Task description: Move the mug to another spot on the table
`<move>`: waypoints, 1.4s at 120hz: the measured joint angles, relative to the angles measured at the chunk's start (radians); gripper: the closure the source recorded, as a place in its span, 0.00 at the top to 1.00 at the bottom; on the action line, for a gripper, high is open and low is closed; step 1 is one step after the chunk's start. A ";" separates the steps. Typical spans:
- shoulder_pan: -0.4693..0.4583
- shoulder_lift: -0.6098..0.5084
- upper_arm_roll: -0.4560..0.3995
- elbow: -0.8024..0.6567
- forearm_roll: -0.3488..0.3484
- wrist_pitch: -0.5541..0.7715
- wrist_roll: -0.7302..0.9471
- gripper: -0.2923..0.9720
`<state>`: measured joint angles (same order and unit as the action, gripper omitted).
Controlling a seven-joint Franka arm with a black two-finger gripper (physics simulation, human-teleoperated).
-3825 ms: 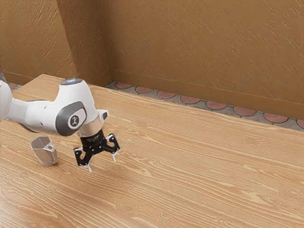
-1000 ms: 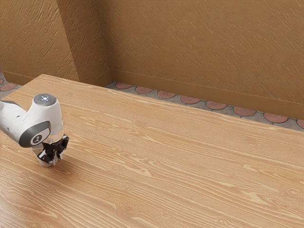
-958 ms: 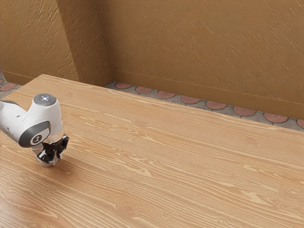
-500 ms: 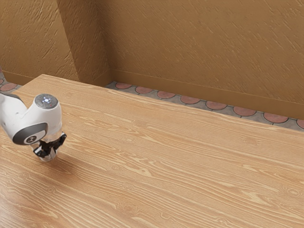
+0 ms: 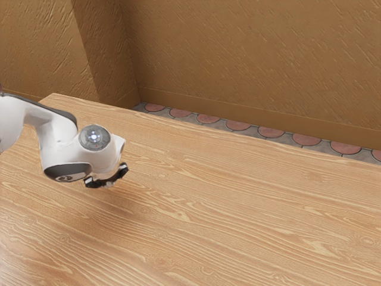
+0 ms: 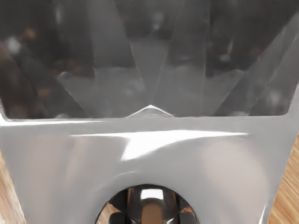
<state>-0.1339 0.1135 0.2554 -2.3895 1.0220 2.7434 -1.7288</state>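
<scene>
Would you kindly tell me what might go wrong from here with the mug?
The jaws hold a glossy, faceted metal mug; its smooth, slanted sides might let it slip out mid-carry. It hangs low over the wooden table with the wrist tilted, so it could scrape the surface or land on its side when released.

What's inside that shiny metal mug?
The wrist view looks into the mug: bare, faceted grey walls with reflections, nothing lying there that I can see. Its floor is too murky to tell. In the exterior view the arm covers it.
</scene>
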 joint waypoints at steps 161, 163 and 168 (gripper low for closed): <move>-0.068 0.063 -0.002 -0.056 0.108 0.250 0.554 0.24; -0.068 0.065 -0.002 -0.056 0.108 0.251 0.556 0.25; -0.068 0.068 -0.002 -0.055 0.109 0.253 0.560 0.28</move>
<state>-0.2017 0.1819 0.2535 -2.4446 1.1309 2.9965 -1.1691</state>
